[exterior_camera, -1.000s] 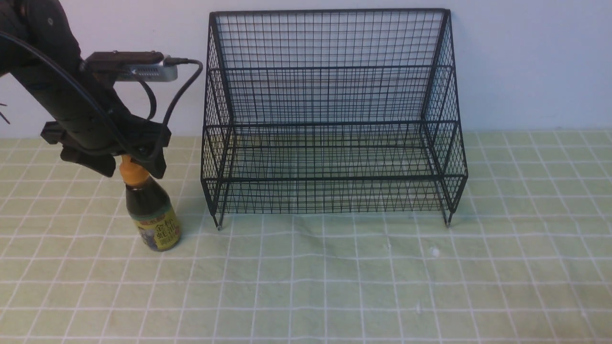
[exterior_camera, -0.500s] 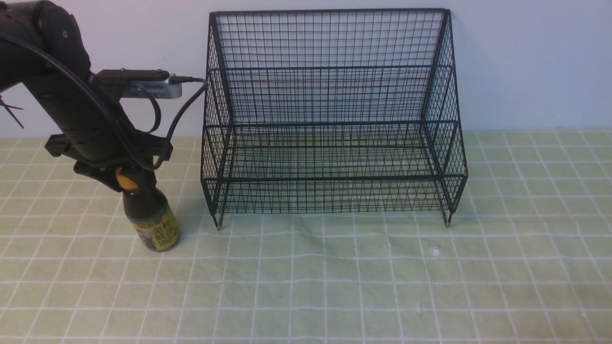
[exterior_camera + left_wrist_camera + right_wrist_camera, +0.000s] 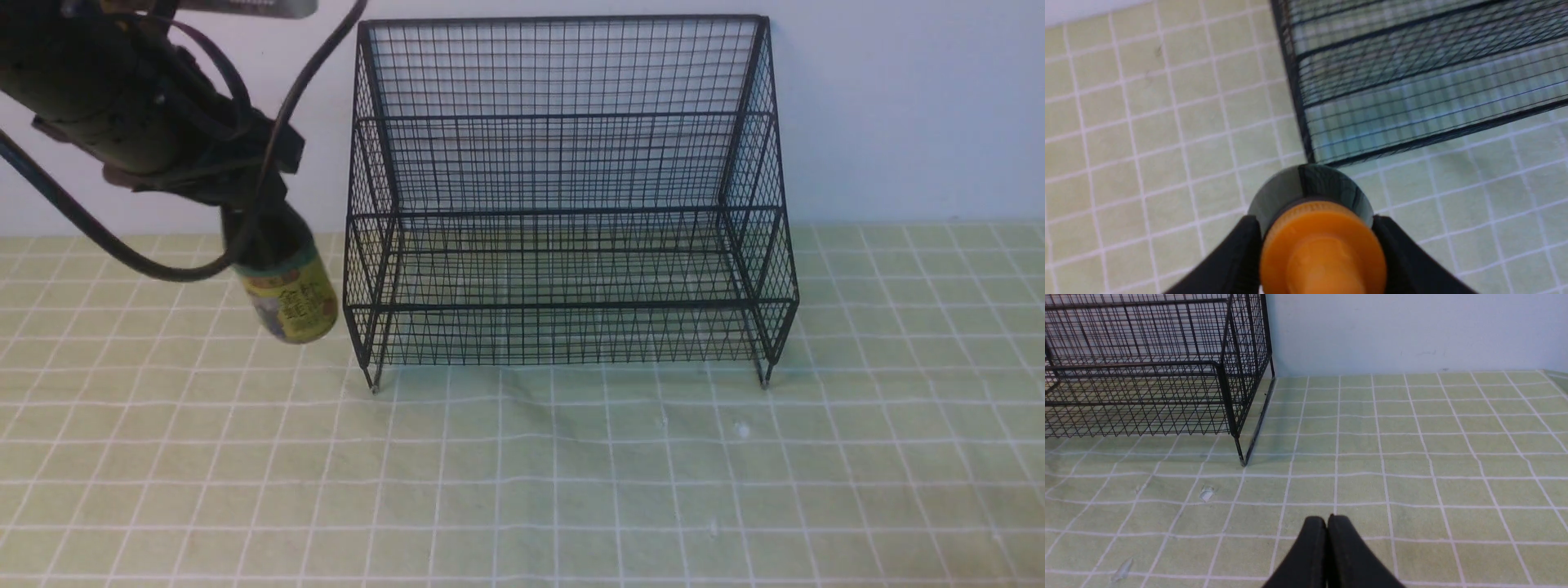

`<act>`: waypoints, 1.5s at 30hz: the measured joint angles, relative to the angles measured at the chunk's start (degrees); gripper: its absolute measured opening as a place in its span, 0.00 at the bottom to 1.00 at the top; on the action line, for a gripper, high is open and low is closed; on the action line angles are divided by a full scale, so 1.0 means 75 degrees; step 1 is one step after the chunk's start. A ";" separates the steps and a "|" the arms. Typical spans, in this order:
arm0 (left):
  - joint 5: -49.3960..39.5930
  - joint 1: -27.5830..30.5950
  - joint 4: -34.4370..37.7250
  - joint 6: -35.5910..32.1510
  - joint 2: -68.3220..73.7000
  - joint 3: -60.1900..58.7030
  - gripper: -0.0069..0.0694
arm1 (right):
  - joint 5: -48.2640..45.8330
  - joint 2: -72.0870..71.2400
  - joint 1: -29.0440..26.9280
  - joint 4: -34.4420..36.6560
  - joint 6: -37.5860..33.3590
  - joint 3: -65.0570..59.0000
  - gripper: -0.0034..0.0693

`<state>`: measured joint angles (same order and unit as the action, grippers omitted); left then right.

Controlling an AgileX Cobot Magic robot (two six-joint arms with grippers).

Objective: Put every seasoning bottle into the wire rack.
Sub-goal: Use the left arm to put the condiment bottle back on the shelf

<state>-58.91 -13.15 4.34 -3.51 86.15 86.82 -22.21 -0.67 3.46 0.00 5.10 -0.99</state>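
Bottle (image 3: 292, 290) rose off table (image 3: 522, 490), yellow-green label, Chinese characters, too blurred to read. One bottle, one rack (image 3: 563, 212). Left claw (image 3: 1316, 245) clamped on bottle, left of rack; right claw (image 3: 1327, 547) together.

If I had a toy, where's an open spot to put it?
Try the table right of the rack, or the wide patch in front of it. It's crowded left of the rack, where the end effector holds the bottle up.
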 joint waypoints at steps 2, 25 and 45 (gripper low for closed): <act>0.0442 -0.0326 0.0028 0.0016 -0.0006 0.0000 0.48 | 0.0000 0.0000 0.0000 0.0000 0.0000 0.0000 0.03; 0.2866 -0.0805 -0.0089 0.0045 0.2048 -0.0002 0.48 | 0.0000 0.0000 0.0000 0.0000 0.0000 0.0000 0.03; 0.2150 -0.0805 -0.0177 0.0030 0.1477 0.0002 0.68 | 0.0000 0.0000 0.0000 0.0000 0.0000 0.0000 0.03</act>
<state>-42.79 -19.19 3.01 -3.29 97.22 86.84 -22.21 -0.67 3.46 0.00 5.10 -0.99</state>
